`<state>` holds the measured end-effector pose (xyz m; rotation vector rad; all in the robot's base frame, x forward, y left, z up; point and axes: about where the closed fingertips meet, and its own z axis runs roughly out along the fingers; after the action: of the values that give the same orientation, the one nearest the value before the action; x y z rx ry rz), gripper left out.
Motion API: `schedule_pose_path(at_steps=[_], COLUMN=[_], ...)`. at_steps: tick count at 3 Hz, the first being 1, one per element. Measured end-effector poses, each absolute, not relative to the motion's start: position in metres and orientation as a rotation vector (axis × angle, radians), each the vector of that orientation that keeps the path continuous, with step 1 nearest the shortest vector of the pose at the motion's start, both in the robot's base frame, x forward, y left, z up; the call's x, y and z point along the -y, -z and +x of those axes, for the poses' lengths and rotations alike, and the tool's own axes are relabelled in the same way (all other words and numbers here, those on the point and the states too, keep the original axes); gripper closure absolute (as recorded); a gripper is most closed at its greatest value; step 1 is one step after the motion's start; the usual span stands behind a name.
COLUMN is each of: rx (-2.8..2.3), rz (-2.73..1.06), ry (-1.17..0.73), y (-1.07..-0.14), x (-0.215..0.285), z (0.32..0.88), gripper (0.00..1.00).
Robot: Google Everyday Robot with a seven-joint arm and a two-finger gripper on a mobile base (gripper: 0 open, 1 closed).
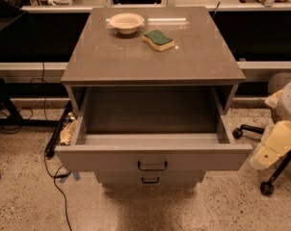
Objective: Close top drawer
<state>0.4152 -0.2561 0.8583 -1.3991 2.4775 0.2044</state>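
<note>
Top drawer (112,159) stood pulled far out of the grey cabinet (150,61).
Its wide front jutted toward the camera, inside bare. The gripper (275,146) hung right of the drawer's front corner, apart from it, its jaws wide open. On the cabinet top sat a bowl (126,22) and sponge (158,40); a dark handle (152,166) marked the front's centre.

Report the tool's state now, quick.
Tool: wide open. It hangs at the right, beside the front corner of the open top drawer, apart from it.
</note>
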Motion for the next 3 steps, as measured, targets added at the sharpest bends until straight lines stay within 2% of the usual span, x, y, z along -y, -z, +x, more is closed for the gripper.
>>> schedule_pose_path(at_steps=[2,3], rx=[-2.572,-2.572], rz=[-1.280,-1.279], ry=[-0.332,-0.332], y=[-0.771,-0.771], x=[0.263,0.263], z=[0.403,0.403], gripper=[0.00,0.00])
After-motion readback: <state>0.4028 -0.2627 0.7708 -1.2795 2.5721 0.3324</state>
